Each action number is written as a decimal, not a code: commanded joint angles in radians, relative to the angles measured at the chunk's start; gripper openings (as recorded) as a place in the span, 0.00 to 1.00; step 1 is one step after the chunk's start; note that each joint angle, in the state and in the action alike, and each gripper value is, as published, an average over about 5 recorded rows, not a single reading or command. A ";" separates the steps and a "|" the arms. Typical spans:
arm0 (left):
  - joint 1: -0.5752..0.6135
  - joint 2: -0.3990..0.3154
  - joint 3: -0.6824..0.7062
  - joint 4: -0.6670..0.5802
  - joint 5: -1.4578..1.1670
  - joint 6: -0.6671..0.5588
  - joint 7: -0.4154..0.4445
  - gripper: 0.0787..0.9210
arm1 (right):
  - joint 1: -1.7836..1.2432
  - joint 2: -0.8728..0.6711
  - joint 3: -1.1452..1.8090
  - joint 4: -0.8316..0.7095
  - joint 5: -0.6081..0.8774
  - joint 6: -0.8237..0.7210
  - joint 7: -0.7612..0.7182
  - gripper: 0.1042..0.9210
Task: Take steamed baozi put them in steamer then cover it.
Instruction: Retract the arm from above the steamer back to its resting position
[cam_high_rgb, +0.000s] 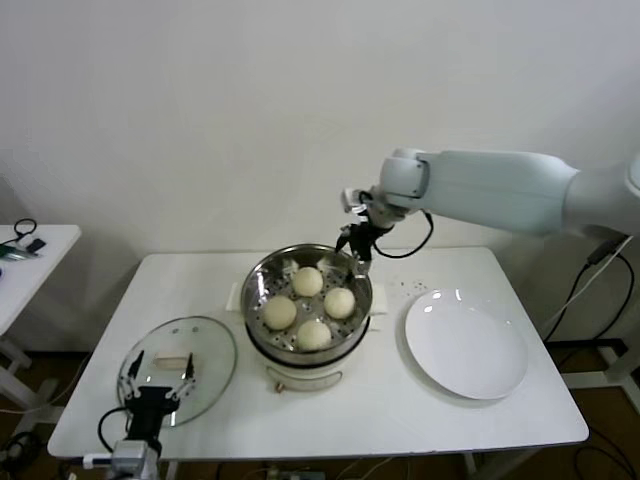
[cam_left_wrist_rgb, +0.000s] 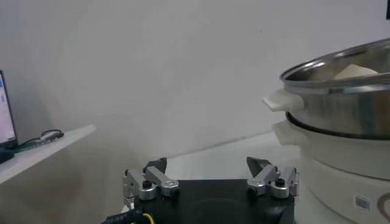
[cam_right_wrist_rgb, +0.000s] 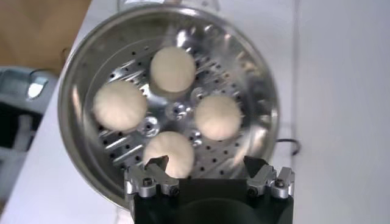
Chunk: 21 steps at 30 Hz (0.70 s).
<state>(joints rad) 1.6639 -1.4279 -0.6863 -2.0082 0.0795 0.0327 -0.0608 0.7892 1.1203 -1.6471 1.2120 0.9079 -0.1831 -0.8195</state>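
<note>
- Baozi (cam_high_rgb: 309, 281): all four cream-white buns sit inside the steamer (cam_high_rgb: 258, 282), spread on the perforated floor at roughly 12, 3, 6 and 9 o'clock of the basket, apart from one another so none is squashed.
- Seen from the right wrist, the same four buns (cam_right_wrist_rgb: 173, 69) ring the centre of the steel basket (cam_right_wrist_rgb: 79, 73); none is held.
- Right hand (cam_high_rgb: 358, 243) hangs above the steamer's rim at about 1 o'clock of the basket, its fingers spread apart and holding nothing, which fits a bun just let go; the loading part looks finished.
- From its own wrist camera the right hand (cam_right_wrist_rgb: 208, 169) shows both fingertips wide, with the nearest bun below and between them but not touched.
- Cover (cam_high_rgb: 215, 350): the clear glass lid lies flat on the worktop (cam_high_rgb: 480, 415) at about 8 o'clock of the steamer, just beside its base, bar handle (cam_high_rgb: 170, 363) up so it can be gripped from above.
- Left hand (cam_high_rgb: 160, 378) waits well above the near edge of the lid, fingers apart and empty, placed ready for the lid.
- Its wrist view shows the left hand (cam_left_wrist_rgb: 208, 175) open, with the steamer (cam_left_wrist_rgb: 341, 103) rising to one side.
- White plate (cam_high_rgb: 500, 375) rests bare at 3 o'clock of the steamer.
- Remaining step, by judgement: lift the cover and seat it on the rim.
</note>
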 joint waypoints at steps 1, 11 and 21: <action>0.003 0.005 -0.001 -0.008 0.009 0.005 -0.004 0.88 | -0.109 -0.298 0.181 0.081 -0.028 0.238 0.238 0.88; 0.016 0.008 0.008 -0.037 0.006 -0.019 -0.035 0.88 | -0.595 -0.504 0.679 0.148 -0.109 0.343 0.474 0.88; 0.021 0.002 0.000 -0.071 0.080 -0.026 -0.038 0.88 | -1.132 -0.511 1.291 0.259 -0.224 0.358 0.631 0.88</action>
<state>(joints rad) 1.6831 -1.4241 -0.6857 -2.0621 0.1038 0.0096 -0.0925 0.2047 0.7030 -0.9731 1.3675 0.7847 0.1140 -0.3826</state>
